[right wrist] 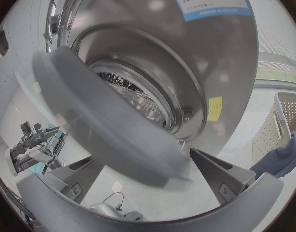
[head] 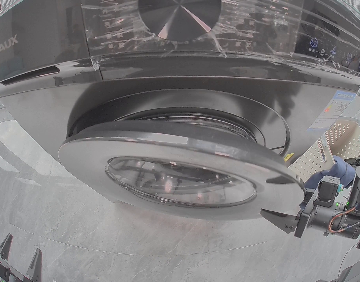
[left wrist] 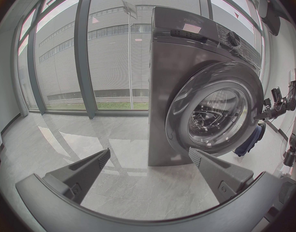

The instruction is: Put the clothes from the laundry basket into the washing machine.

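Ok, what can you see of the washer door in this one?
The door is round: a broad glossy grey rim around a clear, bulging glass window. It stands partly open, swung out from the drum opening of the washer, hinged on the robot's left, free edge to the right. The open right claw straddles that free edge; whether it touches the rim is unclear.

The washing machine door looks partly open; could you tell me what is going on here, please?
The door of the washing machine stands partly open, with the right gripper open at its free edge. The left gripper hangs open, away from the machine. A blue garment drapes over the rim of the laundry basket beside the machine, not yet loaded.
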Controlling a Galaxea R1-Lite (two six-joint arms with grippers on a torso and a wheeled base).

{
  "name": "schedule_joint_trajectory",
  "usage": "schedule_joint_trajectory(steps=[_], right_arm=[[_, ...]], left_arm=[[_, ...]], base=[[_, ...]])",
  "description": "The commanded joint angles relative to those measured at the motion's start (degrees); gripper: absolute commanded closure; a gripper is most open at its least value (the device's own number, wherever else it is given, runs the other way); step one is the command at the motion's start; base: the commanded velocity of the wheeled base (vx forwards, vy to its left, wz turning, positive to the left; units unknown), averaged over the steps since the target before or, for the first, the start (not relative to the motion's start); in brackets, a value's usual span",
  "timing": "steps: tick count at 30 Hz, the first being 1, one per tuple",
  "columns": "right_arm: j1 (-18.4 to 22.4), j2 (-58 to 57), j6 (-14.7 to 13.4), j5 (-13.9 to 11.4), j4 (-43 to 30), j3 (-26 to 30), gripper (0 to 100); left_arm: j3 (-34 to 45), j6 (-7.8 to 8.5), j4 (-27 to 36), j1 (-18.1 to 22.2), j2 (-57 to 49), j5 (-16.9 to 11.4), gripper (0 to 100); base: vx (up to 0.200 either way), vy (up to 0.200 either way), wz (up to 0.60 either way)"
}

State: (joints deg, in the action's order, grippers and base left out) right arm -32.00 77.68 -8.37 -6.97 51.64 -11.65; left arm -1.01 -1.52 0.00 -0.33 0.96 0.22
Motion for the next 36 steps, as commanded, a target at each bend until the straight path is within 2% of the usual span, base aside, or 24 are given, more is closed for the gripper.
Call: schedule_joint_trajectory(steps=[1, 4, 22, 28, 30, 36], right_arm=[[-0.4, -2.4, 0.2, -0.1, 0.1, 2.1, 0], [0.4, -2.4, 0.2, -0.1, 0.4, 1.1, 0], [-2.6, -1.3, 0.0, -0.2, 0.4, 3.7, 0], [-1.1, -0.4, -0.6, 0.2, 0.5, 0.8, 0], [1.1, 0.9, -0.7, 0.2, 0.5, -0.4, 0], [-0.6, 1.3, -0.5, -0.1, 0.4, 1.5, 0]], left_arm=[[0.9, -0.06, 0.0, 0.0, -0.7, 0.0, 0], [0.9, 0.03, 0.0, 0.0, -0.7, 0.0, 0], [0.9, -0.06, 0.0, 0.1, -0.7, 0.0, 0], [0.9, 0.03, 0.0, 0.0, -0.7, 0.0, 0], [0.9, 0.03, 0.0, 0.0, -0.7, 0.0, 0], [0.9, -0.06, 0.0, 0.0, -0.7, 0.0, 0]], base=[[-0.2, 0.0, 0.0], [-0.2, 0.0, 0.0], [0.0, 0.0, 0.0], [0.0, 0.0, 0.0], [-0.2, 0.0, 0.0], [-0.2, 0.0, 0.0]])
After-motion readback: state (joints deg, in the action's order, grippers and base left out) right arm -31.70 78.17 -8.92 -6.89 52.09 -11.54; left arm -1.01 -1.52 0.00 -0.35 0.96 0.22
